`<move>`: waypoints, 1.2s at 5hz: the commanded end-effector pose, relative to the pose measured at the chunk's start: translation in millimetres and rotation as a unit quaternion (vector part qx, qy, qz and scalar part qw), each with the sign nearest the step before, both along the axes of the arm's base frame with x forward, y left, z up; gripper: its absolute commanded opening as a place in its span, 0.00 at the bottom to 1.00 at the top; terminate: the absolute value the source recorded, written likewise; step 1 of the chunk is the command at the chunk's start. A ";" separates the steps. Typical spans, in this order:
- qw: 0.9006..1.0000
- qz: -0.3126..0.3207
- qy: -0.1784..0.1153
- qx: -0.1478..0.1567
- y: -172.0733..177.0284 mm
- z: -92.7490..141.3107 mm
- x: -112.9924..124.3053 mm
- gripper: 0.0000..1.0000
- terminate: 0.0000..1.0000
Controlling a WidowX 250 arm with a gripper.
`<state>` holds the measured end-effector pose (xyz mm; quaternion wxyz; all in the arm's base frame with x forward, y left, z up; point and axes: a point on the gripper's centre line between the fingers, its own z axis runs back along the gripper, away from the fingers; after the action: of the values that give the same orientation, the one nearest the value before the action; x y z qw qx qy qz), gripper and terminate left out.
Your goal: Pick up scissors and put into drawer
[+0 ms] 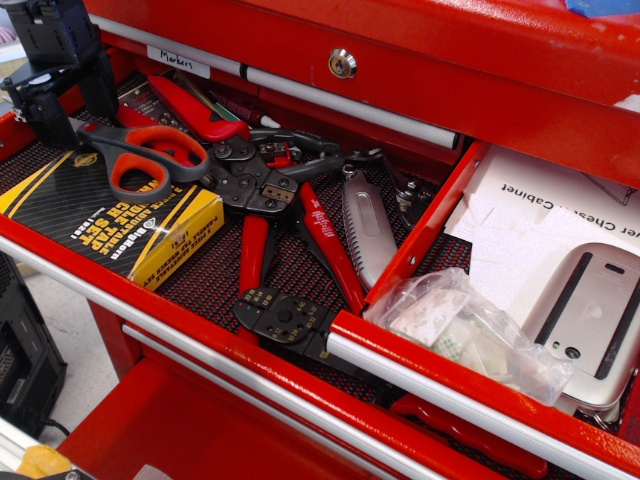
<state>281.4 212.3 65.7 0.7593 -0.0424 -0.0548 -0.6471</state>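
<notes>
The scissors [150, 157], with orange-red loop handles edged in dark grey, lie on a yellow-and-black box at the left of the wide mesh-lined drawer. Their silver blades point up-left and are mostly hidden under my gripper [72, 110]. The black gripper stands over the blades with one finger on each side and a gap between them; it looks open. The narrower red drawer [420, 235] stands open at the right, with white papers [530, 215] inside and a silver bar handle [450, 400] along its front.
The yellow-and-black box [110, 220] lies under the scissors. Red-handled black crimping pliers [262, 290], other pliers [255, 180] and a folded saw [365, 228] fill the wide drawer. A plastic bag [465, 325] and a silver device [590, 305] lie in the narrow drawer.
</notes>
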 end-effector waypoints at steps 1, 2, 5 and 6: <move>0.999 0.031 -0.024 0.008 -11.8 2.4 -1.6 0.00 0.00; 0.999 0.043 -0.009 -0.004 -20.3 4.8 -6.3 0.00 0.00; 0.997 0.073 0.018 0.023 -58.5 95.8 -15.6 0.00 0.00; 0.993 0.111 0.025 0.016 -99.5 120.6 -24.6 0.00 0.00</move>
<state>248.2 107.6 172.8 0.8235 -0.0617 -0.0202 -0.5636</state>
